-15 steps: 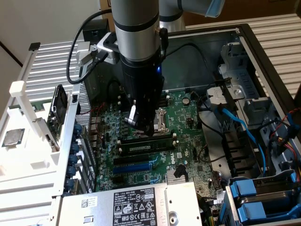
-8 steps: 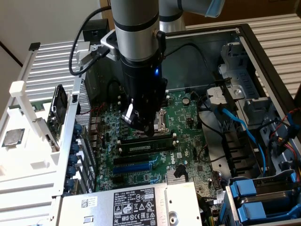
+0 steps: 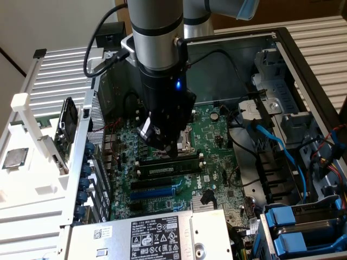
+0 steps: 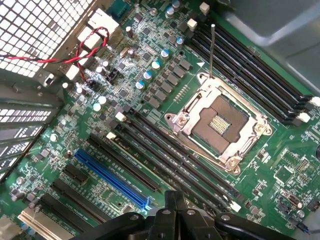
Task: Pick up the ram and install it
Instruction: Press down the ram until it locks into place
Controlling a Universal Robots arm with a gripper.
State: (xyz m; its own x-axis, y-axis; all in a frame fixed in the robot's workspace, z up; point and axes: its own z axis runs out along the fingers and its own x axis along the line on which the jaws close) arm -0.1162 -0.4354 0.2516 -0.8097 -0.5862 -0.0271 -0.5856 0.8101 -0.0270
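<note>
The ram [image 3: 169, 168], a long thin stick with a pale label, stands on edge in one of the black memory slots just in front of the CPU socket [image 3: 187, 142]. My gripper [image 3: 165, 146] hangs over the motherboard [image 3: 217, 179] right behind and slightly above that stick. In the wrist view the gripper [image 4: 172, 201] is shut, its dark fingers pressed together with nothing between them, and it points at the row of long black slots [image 4: 175, 160] beside the socket [image 4: 220, 122].
A blue expansion slot [image 4: 112, 180] runs parallel to the memory slots. A power supply [image 3: 157, 235] with a black label borders the board at the front. Blue cables [image 3: 282, 151] and drive bays [image 3: 295, 227] fill the exterior view's right. Red and black wires [image 4: 75, 55] cross near the rear grille.
</note>
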